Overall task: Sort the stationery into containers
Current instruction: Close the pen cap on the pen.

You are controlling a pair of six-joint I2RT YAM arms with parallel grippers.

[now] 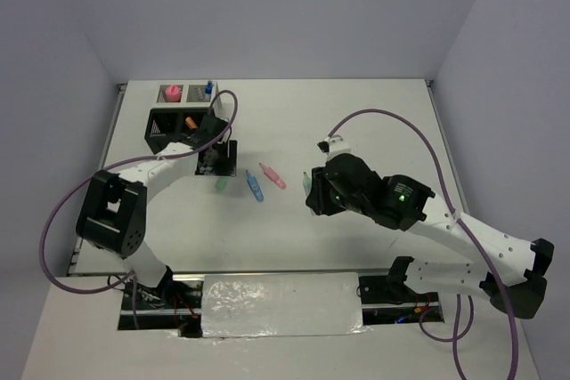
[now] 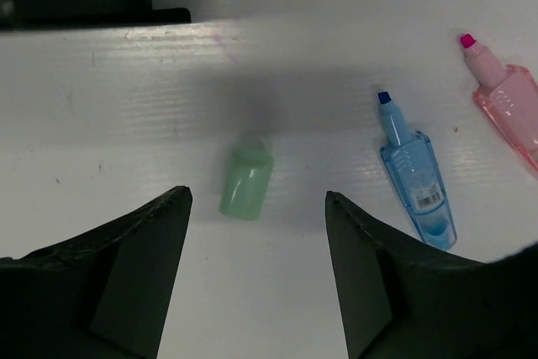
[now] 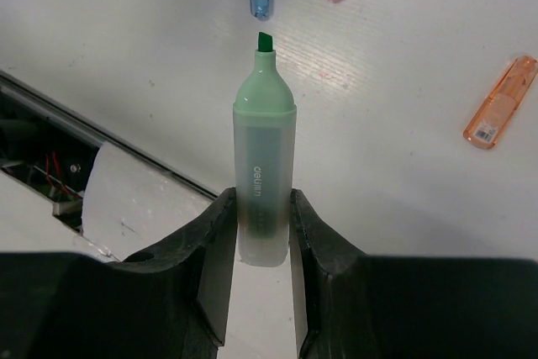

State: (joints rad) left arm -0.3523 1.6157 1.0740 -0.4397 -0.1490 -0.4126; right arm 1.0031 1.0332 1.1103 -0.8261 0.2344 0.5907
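My right gripper [image 1: 309, 191] [image 3: 262, 199] is shut on an uncapped mint green marker [image 3: 265, 132] [image 1: 305, 183] and holds it above the table, tip pointing away. My left gripper [image 1: 216, 165] [image 2: 256, 197] is open and empty, low over a mint green cap stub [image 2: 246, 182] [image 1: 221, 182] that lies just ahead of its fingertips. A blue marker [image 1: 255, 185] [image 2: 416, 178] and a pink marker [image 1: 272, 175] [image 2: 508, 102] lie uncapped beside it. An orange marker [image 3: 500, 102] lies on the table. The black organizer [image 1: 169, 135] stands far left, holding an orange item [image 1: 191, 120]; a pink item and a blue item are in the white container behind it.
A crinkled clear sheet [image 1: 280, 304] covers the gap at the near edge between the arm bases. The table's near edge and wiring below it show in the right wrist view [image 3: 50, 174]. Purple cables loop over both arms. Grey walls enclose the table.
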